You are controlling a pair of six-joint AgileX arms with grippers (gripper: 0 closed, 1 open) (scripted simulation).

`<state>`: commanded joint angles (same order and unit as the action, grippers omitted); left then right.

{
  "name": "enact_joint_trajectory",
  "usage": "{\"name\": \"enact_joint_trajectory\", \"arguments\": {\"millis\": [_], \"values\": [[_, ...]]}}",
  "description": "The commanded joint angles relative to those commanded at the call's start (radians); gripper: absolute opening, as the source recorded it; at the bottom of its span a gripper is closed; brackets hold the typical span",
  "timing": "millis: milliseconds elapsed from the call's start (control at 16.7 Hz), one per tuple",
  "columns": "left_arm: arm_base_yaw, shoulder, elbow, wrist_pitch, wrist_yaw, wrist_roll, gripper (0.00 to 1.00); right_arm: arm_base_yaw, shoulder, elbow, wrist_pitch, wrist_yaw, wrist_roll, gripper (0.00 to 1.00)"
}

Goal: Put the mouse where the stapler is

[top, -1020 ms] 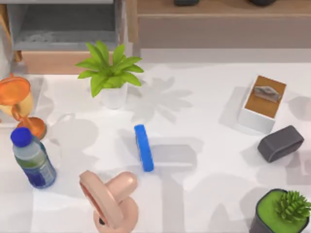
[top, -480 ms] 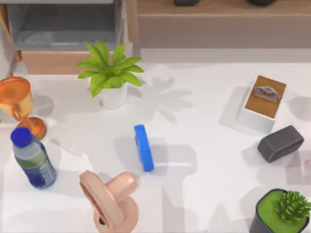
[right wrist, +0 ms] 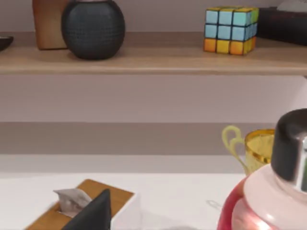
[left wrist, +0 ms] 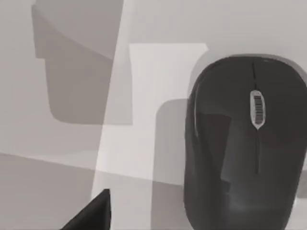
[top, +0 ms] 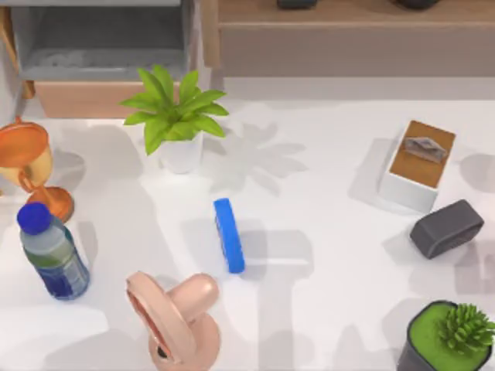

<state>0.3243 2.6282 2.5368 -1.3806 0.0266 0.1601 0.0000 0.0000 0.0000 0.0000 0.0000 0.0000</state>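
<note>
Currently mouse (top: 447,228) under left wrist camera | stapler (top: 229,235) centre, unobstructed | gripper states: cannot tell, perhaps parked.

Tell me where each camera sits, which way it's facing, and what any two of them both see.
Top view: above the table, facing straight down at the stapler and tissue box.
Left wrist view: on the left arm, facing down at the mouse; an edge of the left hand shows.
Right wrist view: on the right arm, facing level toward a shelf; an edge of the right hand shows.
Shared: tissue box, top and right wrist.
</note>
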Motion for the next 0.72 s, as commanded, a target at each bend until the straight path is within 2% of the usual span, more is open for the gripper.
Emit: {"name": "enact_joint_trajectory", "arguments": {"millis": [300, 720], "values": [[0.002, 0.001, -0.007, 0.005, 0.000, 0.000, 1.00, 0.000, 0.000, 0.000, 0.000, 0.000, 0.000, 1.00], [0.000, 0.002, -0.112, 0.115, 0.000, 0.000, 1.00, 0.000, 0.000, 0.000, 0.000, 0.000, 0.000, 1.00]]}}
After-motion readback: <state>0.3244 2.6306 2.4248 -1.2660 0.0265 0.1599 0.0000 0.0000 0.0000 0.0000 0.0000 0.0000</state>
